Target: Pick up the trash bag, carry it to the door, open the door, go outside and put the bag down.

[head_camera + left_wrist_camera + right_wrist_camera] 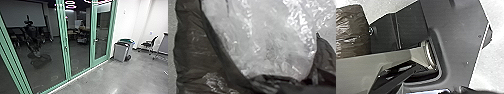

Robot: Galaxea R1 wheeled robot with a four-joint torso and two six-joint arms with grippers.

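Note:
The door (101,32), glass in a green frame with a handle, stands closed at the right end of the glass wall in the head view. Close to the left wrist camera, the trash bag (193,47) shows dark, thin plastic around a pale, crinkled clear part. In the right wrist view, brown crinkled plastic of the bag (352,30) lies beside the robot's dark base. How the bag is held cannot be made out.
Grey bins (121,51) stand against the white wall just right of the door. A black chair (149,44) and part of a table (163,45) are farther right. Green-framed glass panels (45,65) run along the left, with the robot's reflection in them.

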